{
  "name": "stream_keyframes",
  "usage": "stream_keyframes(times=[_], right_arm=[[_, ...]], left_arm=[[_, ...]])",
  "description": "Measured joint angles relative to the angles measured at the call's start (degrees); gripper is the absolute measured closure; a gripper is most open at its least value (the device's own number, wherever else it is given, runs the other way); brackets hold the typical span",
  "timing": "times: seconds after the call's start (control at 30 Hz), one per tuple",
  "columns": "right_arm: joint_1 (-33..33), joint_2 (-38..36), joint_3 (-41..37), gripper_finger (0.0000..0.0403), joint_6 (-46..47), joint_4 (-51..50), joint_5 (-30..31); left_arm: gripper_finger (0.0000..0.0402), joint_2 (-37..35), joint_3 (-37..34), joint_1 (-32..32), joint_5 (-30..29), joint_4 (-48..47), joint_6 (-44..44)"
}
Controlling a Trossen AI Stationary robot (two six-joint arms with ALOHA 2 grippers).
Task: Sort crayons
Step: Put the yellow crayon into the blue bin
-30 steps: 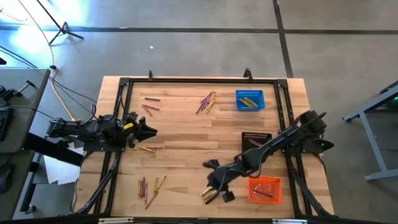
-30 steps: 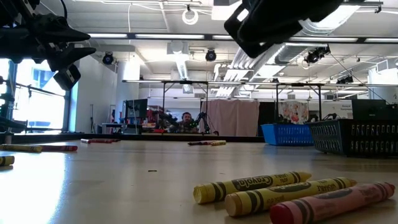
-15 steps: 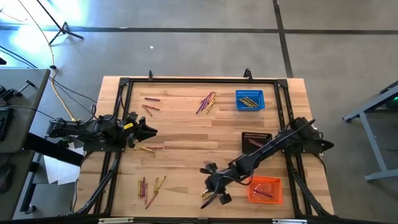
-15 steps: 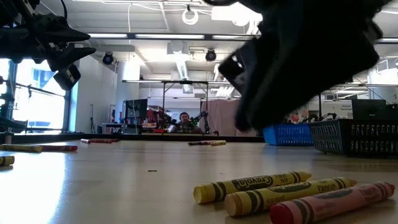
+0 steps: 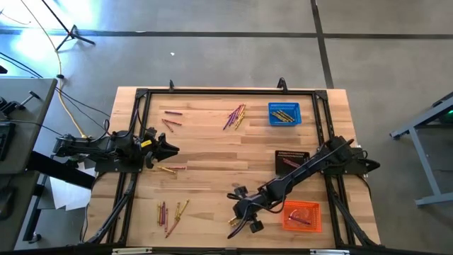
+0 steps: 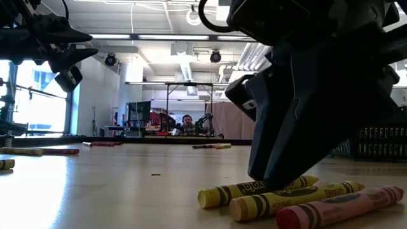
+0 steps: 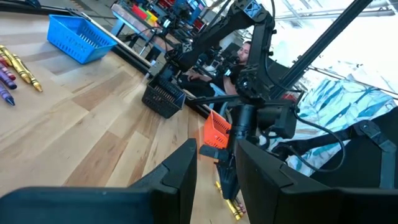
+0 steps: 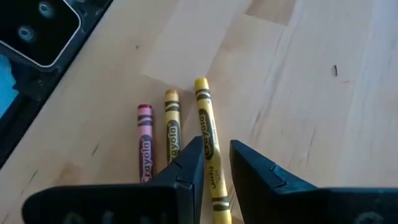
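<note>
- Lying side by side near the desk's [image 5: 212, 152] front edge: two yellow crayons [image 8: 208, 140] and a pink crayon [image 8: 145, 151].
- Right end effector [image 8: 214, 163]: fingers slightly apart, straddling the outer yellow crayon; whether they touch it is unclear.
- Orange basket [image 5: 302, 216] just beside; black basket [image 5: 291, 159] and blue basket [image 5: 284, 113] farther back.
- Low view: right arm hides the blue basket.
- Left end effector [image 5: 170, 148]: open, waiting at the left edge.

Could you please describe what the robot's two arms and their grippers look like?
Both arms are black, jointed and slim. The left arm carries a yellow mark near its wrist. Each gripper, left and right, has two flat, wedge-shaped dark fingers. A black cable loops above the right one in the low view.
</note>
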Motion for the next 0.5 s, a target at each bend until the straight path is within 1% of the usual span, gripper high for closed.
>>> stream_keyframes(times=[0.27,0.37,0.5], right_arm=[[0.1,0.6,0.2,0.0341,-3.0,-2.3,4.2],[-0.3,0.6,0.2,0.0343,-3.0,-2.9,4.3],[-1.2,0.6,0.2,0.0368,-3.0,-3.2,3.1]], left_arm=[[0.0302,0.0,0.0,0.0,0.0,0.0,0.0],[0.0302,0.0,0.0,0.0,0.0,0.0,0.0],[0.0302,0.0,0.0,0.0,0.0,0.0,0.0]])
